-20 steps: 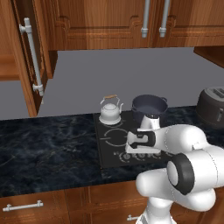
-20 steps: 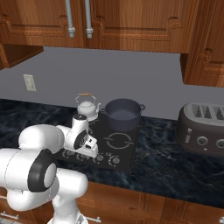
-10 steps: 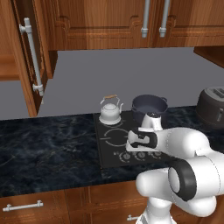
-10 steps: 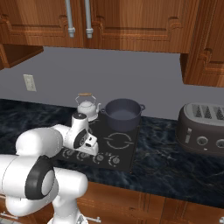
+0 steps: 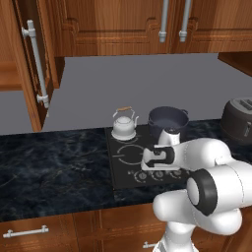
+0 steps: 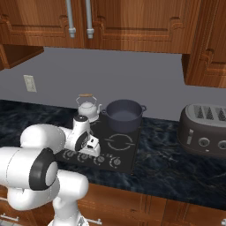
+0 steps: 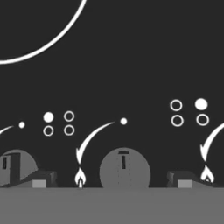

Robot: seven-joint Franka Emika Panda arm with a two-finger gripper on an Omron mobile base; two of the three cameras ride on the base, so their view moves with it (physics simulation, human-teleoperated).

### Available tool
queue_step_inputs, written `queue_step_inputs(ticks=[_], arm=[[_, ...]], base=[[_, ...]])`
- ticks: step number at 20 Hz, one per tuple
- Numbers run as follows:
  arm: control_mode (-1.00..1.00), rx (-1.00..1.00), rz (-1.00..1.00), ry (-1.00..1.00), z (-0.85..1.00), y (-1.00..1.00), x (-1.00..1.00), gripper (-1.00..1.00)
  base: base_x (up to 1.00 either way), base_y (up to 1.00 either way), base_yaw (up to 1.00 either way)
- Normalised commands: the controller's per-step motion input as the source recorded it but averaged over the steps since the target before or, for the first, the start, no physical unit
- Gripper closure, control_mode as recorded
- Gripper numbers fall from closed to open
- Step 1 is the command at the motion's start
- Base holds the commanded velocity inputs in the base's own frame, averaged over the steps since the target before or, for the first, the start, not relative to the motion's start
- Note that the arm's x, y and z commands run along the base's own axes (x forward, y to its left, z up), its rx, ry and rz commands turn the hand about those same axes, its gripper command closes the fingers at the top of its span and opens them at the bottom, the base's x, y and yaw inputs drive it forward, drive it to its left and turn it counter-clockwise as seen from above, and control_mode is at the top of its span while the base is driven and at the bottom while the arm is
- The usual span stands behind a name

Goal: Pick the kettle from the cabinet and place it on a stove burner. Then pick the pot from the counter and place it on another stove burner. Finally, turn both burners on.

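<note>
Black glass of the cooktop [image 7: 131,57] spreads across the hand view, with a grey round knob [image 7: 124,173] at bottom centre lying between the two dark fingertips [image 7: 41,179], which stand wide apart; the hand [image 7: 111,181] is open and holds nothing. Another knob [image 7: 15,168] sits at the lower left, partly behind the left fingertip. White flame marks and small ring symbols lie around the knobs, and an arc of a burner [image 7: 39,39] curves through the upper left.

From the left base view the hand [image 5: 147,162] hovers low over the front knob row in the centre of the frame. Behind it, the kettle [image 5: 123,125] stands on the back left burner and the pot [image 5: 168,121] on the back right one, both well apart from the hand. They rest near each other.

Dark veined table [image 5: 54,167] carries the cooktop. Wooden cabinet [image 5: 29,64] door hangs open at upper left. At the right edge a toaster [image 6: 205,130] is cut off. Whether the fingertips touch the glass cannot be told.
</note>
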Motion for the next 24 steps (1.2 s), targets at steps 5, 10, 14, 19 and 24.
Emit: queue_step_inputs(ticks=[5, 10, 14, 19, 24], arm=[[-1.00, -0.03, 0.00, -0.05, -0.45, 0.00, -0.26, -1.00], [-1.00, 0.00, 0.00, -0.07, -0.28, 0.00, -0.23, -1.00], [-1.00, 0.00, 0.00, -0.07, -0.31, 0.00, -0.24, 1.00], [-1.00, 0.00, 0.00, -0.10, -0.34, 0.00, -0.44, 1.00], [-1.00, 0.00, 0.00, -0.07, -0.34, 0.00, -0.49, 1.00]], base=[[0.00, 0.00, 0.00], [0.00, 0.00, 0.00], [0.00, 0.00, 0.00], [0.00, 0.00, 0.00], [0.00, 0.00, 0.00]])
